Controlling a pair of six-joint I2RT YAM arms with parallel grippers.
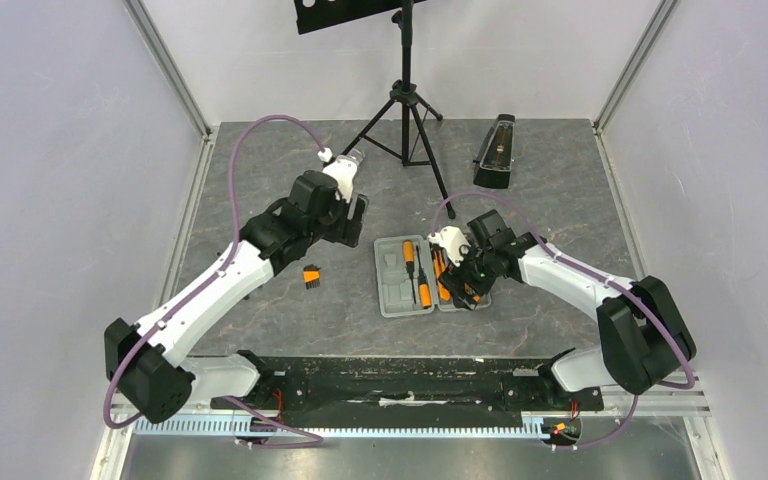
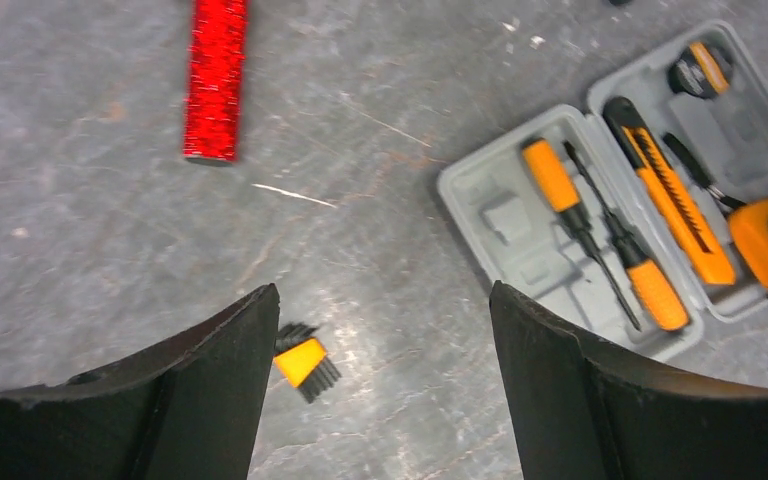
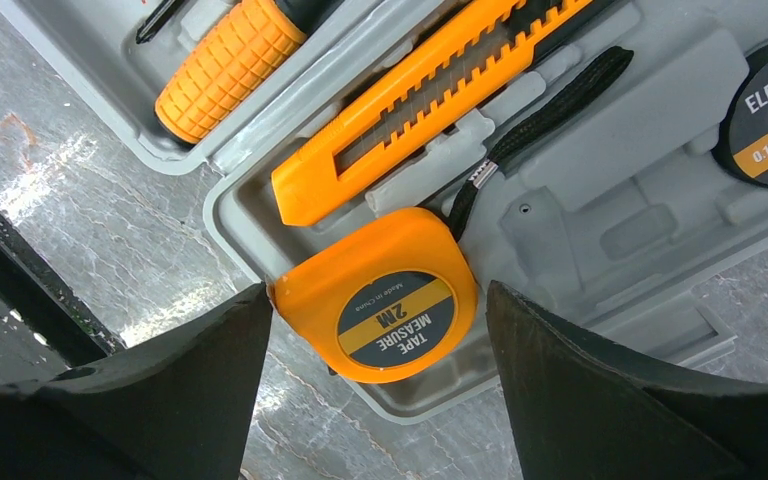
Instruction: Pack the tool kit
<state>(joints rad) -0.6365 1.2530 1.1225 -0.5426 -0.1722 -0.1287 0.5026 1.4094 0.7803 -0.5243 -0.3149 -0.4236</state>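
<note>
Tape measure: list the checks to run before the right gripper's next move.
1. Tape measure sits between the fingers of the right gripper: ok.
2. Firm grip on it: not yet.
3. Tape measure seated in its recess: cannot tell.
4. Grey case lies open and flat: ok.
5. Left gripper open, empty, away from the case: ok.
6. Every tool in the case: not ok; a small orange-and-black piece lies on the table left of it.

Grey case (image 2: pixel 505 215), orange knife (image 3: pixel 430 95), orange tape measure (image 3: pixel 385 295) — glittery red cylinder (image 2: pixel 215 75), marbled grey table (image 2: pixel 110 250).
</note>
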